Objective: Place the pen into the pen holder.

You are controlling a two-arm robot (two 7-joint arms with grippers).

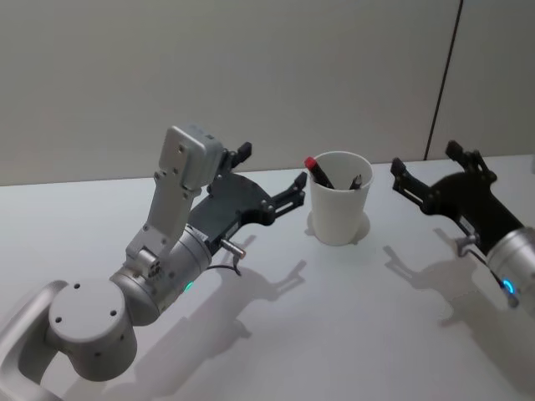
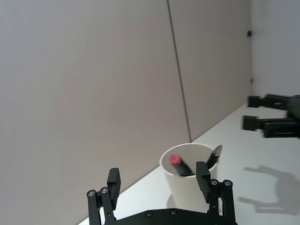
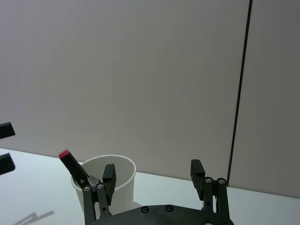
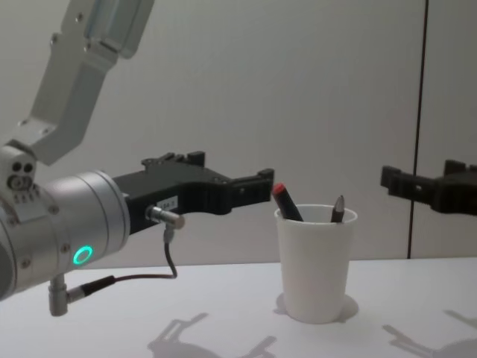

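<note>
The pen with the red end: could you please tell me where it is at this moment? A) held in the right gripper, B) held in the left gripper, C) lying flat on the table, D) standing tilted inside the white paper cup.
D: the pen with the red end leans inside the white paper cup, while the left gripper and right gripper are both open and empty.

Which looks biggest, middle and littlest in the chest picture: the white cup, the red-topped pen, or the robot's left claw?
1. Black left claw on its silver arm: looks biggest, though it is nearer the camera, so that may mislead.
2. Plain white paper cup.
3. Dark pen with the red cap: littlest, mostly hidden inside the cup.
</note>
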